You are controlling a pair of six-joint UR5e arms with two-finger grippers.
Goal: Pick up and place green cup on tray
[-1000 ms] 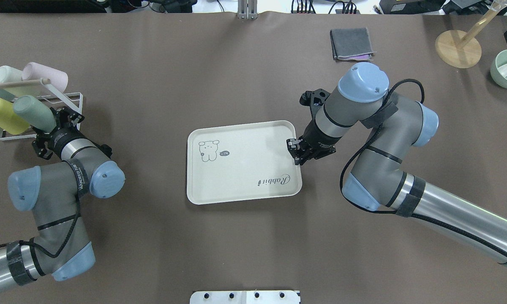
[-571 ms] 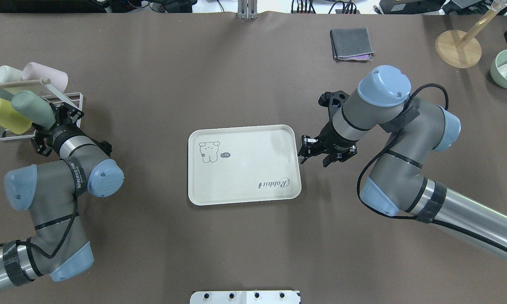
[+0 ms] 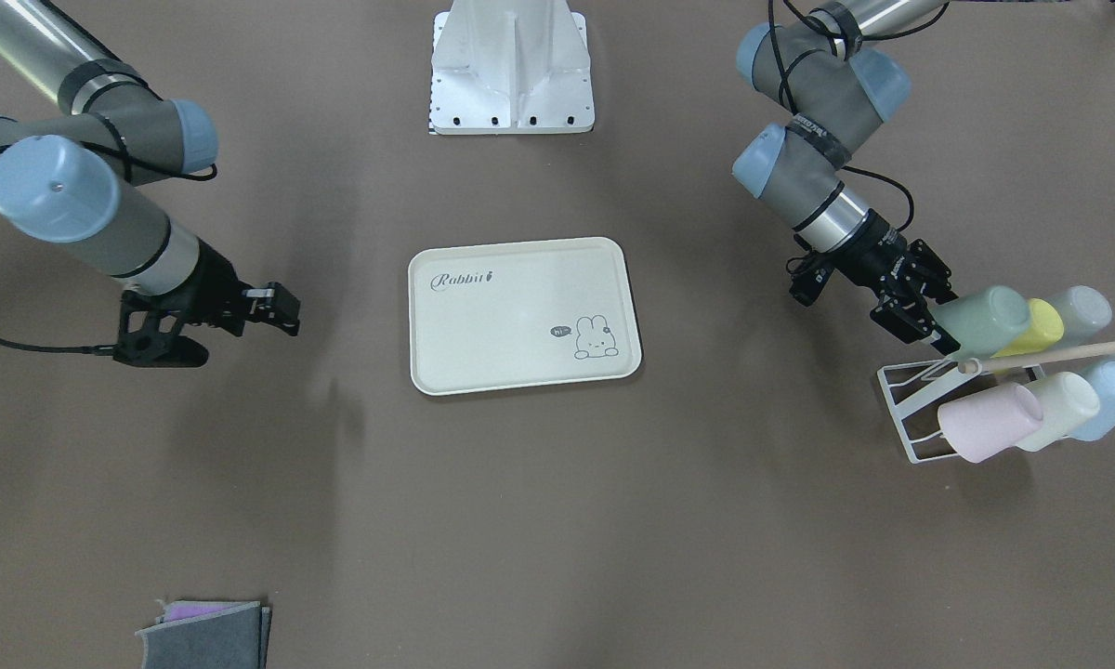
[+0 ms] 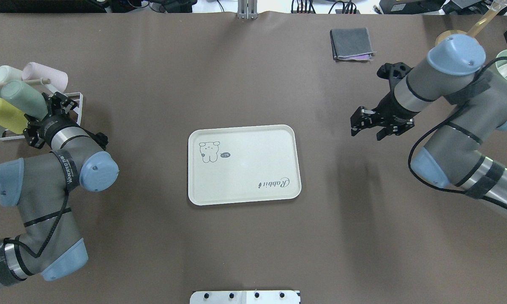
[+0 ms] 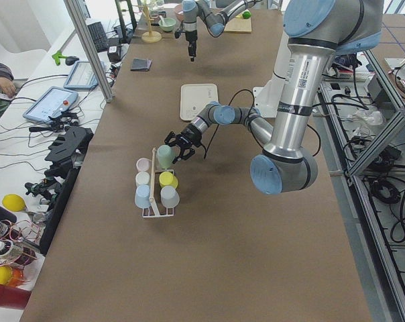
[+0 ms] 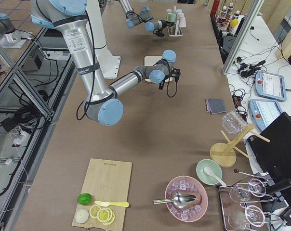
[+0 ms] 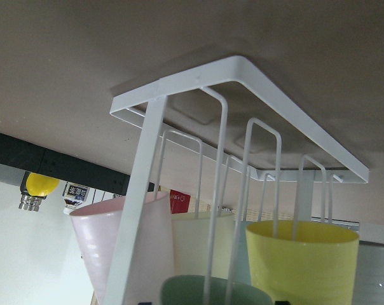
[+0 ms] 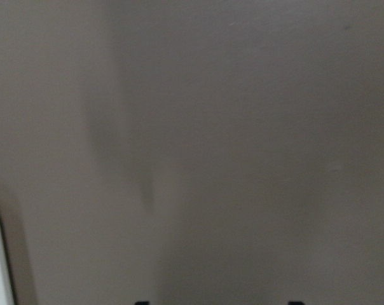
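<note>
The green cup (image 4: 19, 98), one of six at the single rack (image 4: 78, 99), is upside down, its long axis running upright, across the pointing direction of the left gripper (image 4: 40, 115), whose fingers seem clamped on it. The one tray (image 4: 245, 169) sits well behind those fingers. Beyond it hovers the right gripper (image 4: 365, 131), spread, empty and far from the cup.

Matt plastic and white wire on a brown counter (image 4: 152, 236)
My counter's cover looks smooth and matt; the green cup (image 4: 23, 99) and tray (image 4: 245, 169) read as matt plastic, the rack (image 7: 143, 190) as white-coated wire with a bare wooden rod (image 3: 1059, 354), and the folded cloth (image 4: 350, 42) as grey felt.
</note>
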